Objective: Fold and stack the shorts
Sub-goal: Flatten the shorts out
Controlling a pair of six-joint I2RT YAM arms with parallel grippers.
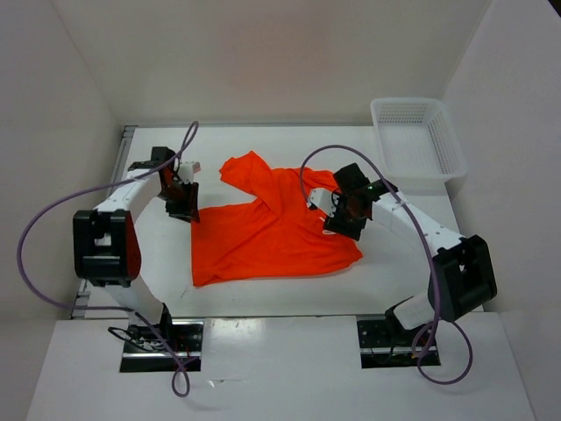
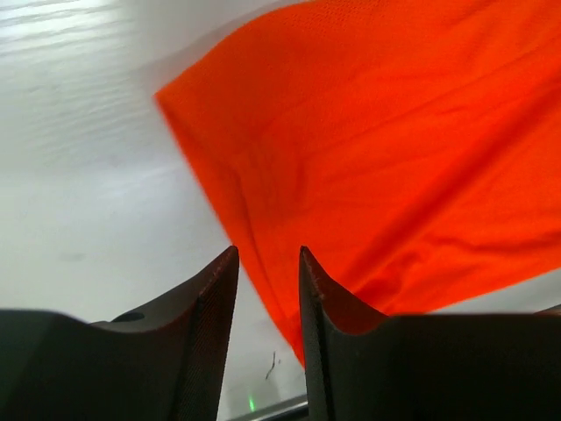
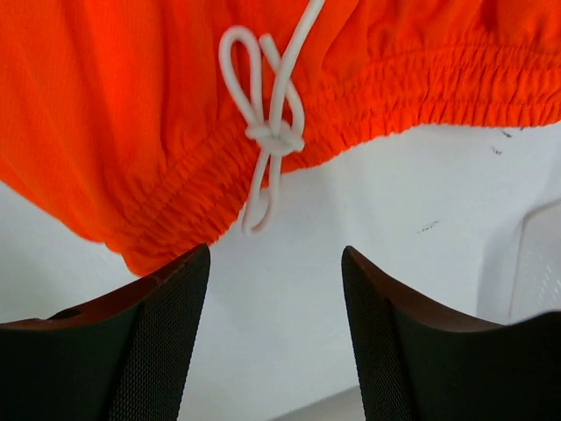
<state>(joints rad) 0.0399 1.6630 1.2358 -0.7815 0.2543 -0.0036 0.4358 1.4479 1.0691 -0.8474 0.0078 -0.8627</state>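
The shorts (image 1: 272,237) lie on the table (image 1: 289,145). The basket (image 1: 405,103) stands behind and right of them, apart.

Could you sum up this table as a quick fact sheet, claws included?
Shorts: orange, lying rumpled on the table
Drawstring: white, knotted at the waistband
Basket: white mesh, far right corner, apart from the shorts
Left gripper: open, by the shorts' left edge, empty
Right gripper: open, facing the waistband, empty
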